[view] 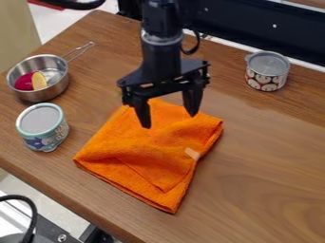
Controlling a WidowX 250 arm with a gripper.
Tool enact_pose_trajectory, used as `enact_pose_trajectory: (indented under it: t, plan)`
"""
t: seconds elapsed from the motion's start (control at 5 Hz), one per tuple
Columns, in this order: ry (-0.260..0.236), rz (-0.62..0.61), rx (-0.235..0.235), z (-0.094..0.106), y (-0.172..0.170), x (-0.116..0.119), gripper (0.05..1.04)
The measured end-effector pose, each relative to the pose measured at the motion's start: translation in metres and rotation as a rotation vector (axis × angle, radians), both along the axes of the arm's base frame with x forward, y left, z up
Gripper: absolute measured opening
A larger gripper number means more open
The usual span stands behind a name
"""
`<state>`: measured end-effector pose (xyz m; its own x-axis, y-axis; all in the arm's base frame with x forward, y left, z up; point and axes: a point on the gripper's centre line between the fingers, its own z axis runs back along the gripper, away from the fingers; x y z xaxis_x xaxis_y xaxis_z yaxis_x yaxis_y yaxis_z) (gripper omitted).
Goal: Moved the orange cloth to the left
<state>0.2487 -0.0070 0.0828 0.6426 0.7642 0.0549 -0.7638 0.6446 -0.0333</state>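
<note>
Camera view: arm [160, 45] enters at the top edge, a little left of centre, and hangs near-vertically over the table [273, 156]. End effector [169, 121] points downward, its two fingers well spread, one tip lower in the view than the other. Nothing is clamped between them. Both tips overlie the far part of the orange cloth [139, 147]; contact with the fabric cannot be determined.

Cloth position: middle of the table, left of the view's centre line for the most part, lying flat in folded layers. One corner points toward the near table edge, another toward the left. A small pale tag [192, 153] shows near its right side.

Surroundings: metal saucepan [47, 93] at upper left, handle directed away from the near edge, holding a dark pink item [24, 82] and a yellow piece [39, 80]. Teal-rimmed can [44, 127] stands just beside the pan, nearer the camera. Second can [267, 71], patterned, stands upright at upper right, well apart from the cloth.
</note>
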Motion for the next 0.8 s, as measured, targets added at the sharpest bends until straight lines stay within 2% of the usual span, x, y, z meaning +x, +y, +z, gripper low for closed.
enact_pose_trajectory:
  t: [0.2, 0.4, 0.6, 0.8]
  plan:
    - [-0.040, -0.051, 0.012, 0.006, -0.004, 0.020, 0.997]
    - [-0.045, -0.139, 0.077, 0.011, 0.002, 0.053, 0.997]
    - [-0.006, -0.245, 0.097, 0.009, 0.014, 0.082, 0.997]
    - [-0.019, -0.219, 0.142, 0.006, 0.033, 0.105, 0.997]
